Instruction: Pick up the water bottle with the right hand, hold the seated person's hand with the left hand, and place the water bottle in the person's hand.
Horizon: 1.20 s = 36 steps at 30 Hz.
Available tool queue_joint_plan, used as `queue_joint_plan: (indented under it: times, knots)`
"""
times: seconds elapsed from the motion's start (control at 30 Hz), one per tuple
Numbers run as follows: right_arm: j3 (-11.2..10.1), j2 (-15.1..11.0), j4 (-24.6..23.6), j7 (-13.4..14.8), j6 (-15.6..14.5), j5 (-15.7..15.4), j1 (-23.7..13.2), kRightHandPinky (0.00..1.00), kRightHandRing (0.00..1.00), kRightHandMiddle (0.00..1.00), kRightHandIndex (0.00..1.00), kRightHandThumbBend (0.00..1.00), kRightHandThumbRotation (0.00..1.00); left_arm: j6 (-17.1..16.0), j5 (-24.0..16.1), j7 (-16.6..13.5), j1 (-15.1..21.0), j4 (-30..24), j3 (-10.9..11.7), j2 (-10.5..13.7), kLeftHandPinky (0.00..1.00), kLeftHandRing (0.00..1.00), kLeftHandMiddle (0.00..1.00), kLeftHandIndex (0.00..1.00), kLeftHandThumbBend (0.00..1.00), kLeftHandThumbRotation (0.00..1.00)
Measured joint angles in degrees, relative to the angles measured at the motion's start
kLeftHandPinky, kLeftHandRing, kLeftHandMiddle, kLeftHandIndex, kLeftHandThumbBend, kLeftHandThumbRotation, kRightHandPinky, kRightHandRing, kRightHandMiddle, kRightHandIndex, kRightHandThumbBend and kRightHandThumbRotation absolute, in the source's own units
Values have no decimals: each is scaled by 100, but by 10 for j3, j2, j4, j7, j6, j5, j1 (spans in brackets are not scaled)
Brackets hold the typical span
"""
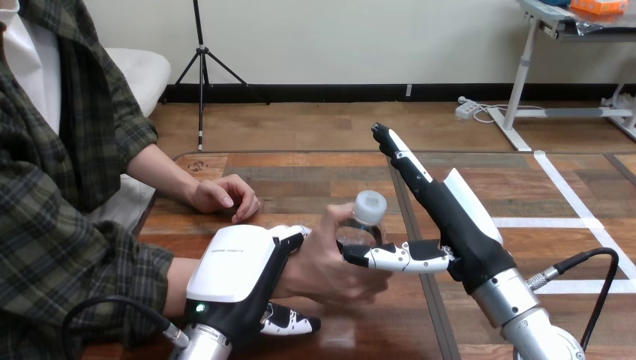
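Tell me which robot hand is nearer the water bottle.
Right. The right hand sits just right of the water bottle, its thumb at the bottle's side; the left hand is farther left, wrapped round the person's wrist.

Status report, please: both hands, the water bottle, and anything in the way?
Left hand round person's hand. Right hand open, thumb at water bottle. Bottle in person's hand. Person's other hand on table, apart; nothing blocking.

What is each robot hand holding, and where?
Left robot hand: the person's hand, near the wrist. Right robot hand: nothing, open. The person's hand grips the water bottle.
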<state>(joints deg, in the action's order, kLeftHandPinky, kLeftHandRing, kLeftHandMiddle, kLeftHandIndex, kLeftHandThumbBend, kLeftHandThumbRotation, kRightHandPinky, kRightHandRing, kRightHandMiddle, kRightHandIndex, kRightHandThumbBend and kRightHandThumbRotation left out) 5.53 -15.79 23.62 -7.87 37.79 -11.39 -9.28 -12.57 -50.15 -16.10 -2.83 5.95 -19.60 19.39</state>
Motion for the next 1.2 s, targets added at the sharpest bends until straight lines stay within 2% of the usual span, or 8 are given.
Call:
queue_joint_plan:
  times: [0.33,0.6,0.93,1.2]
  knots:
    - [0,0,0,0,0,0,0,100,100,100,100,86,31,0,-5,-3,0,0,-2,0,98,100,100,100,100,17]
    - [0,0,0,0,0,0,0,100,100,100,100,86,31,-7,-6,-6,0,0,-2,0,100,100,100,100,100,26]
    - [0,0,0,0,0,2,0,100,100,100,100,85,32,-40,3,-22,0,1,-2,0,100,100,100,100,100,37]
    - [0,0,0,0,0,2,0,100,100,100,100,84,32,-80,10,-54,0,9,-2,-1,100,100,100,100,100,46]
